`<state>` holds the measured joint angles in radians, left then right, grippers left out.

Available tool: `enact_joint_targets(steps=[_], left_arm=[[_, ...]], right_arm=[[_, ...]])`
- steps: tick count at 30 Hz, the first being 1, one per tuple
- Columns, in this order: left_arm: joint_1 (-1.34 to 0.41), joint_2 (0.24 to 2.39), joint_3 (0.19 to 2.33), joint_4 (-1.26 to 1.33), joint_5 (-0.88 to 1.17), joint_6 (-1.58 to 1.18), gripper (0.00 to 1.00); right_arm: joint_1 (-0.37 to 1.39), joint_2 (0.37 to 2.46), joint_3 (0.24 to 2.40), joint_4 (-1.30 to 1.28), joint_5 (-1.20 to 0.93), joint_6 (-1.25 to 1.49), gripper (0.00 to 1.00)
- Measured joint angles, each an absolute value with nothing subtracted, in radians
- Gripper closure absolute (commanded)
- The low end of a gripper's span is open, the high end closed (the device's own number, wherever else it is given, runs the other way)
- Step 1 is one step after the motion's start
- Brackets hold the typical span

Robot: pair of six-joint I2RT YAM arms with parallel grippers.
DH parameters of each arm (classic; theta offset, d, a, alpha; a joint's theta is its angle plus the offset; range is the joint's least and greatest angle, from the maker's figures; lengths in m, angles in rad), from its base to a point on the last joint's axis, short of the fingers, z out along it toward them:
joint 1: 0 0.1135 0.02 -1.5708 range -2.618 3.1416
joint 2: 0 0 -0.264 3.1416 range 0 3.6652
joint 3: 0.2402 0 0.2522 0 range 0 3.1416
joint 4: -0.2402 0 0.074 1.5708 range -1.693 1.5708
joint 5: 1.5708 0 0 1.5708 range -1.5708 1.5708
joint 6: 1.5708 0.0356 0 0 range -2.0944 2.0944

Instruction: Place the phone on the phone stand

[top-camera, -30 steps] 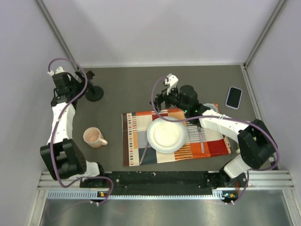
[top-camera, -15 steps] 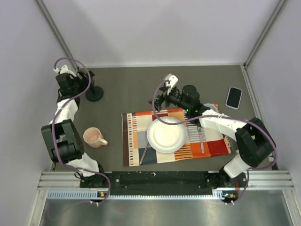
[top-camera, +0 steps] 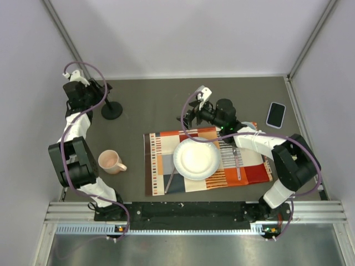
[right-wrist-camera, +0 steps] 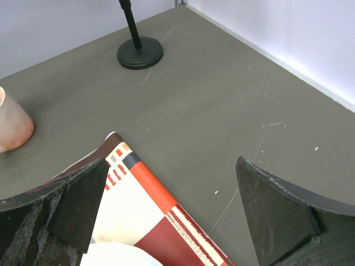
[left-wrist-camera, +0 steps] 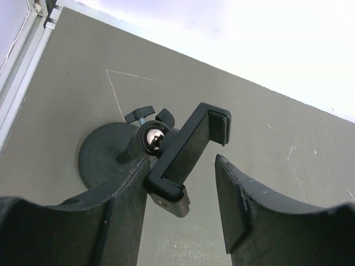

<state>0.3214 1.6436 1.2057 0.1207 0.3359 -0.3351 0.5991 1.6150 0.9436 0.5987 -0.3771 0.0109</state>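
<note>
Jaws of the left tool (left-wrist-camera: 182, 166) are spread around the cradle of the all-black disc-based phone stand (left-wrist-camera: 186, 141). The slim black-screened phone (top-camera: 275, 114) is seen far right on the worktop (top-camera: 161, 100); the right tool (right-wrist-camera: 172, 166) is spread too.

Black phone stand (top-camera: 111, 111), orange-striped placemat (top-camera: 255, 169)

a dark grey table (top-camera: 150, 105) fills the middle of the top view. the black phone stand (top-camera: 111, 110) sits on its disc base at the upper left. the phone (top-camera: 275, 114) lies flat, screen up, by the right edge. a pink mug (top-camera: 110, 162) stands upright at the lower left. a striped orange, white and blue placemat (top-camera: 158, 166) lies flat across the lower centre.
</note>
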Motion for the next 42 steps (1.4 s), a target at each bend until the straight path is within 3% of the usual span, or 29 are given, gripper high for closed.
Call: enact_joint_targets(steps=[6, 7, 10, 13, 28, 42], left_arm=[[0.323, 1.645, 1.206, 0.12, 0.343, -0.322, 0.47], [0.323, 1.645, 1.206, 0.121, 0.344, -0.319, 0.55], [0.323, 1.645, 1.206, 0.12, 0.347, -0.316, 0.64], [0.325, 1.645, 1.206, 0.12, 0.355, -0.318, 1.0], [0.256, 1.645, 1.206, 0.138, 0.443, -0.394, 1.0], [-0.13, 1.75, 1.38, 0.149, 0.718, -0.307, 1.0]], right_arm=[[0.599, 1.615, 0.944, 0.601, -0.377, 0.011, 0.01], [0.599, 1.615, 0.944, 0.603, -0.377, 0.011, 0.01], [0.598, 1.615, 0.944, 0.607, -0.381, 0.011, 0.01], [0.596, 1.615, 0.944, 0.608, -0.387, 0.012, 0.01], [0.59, 1.623, 0.984, 0.571, -0.387, 0.028, 0.01], [0.57, 1.666, 1.018, 0.501, -0.298, 0.084, 0.01]])
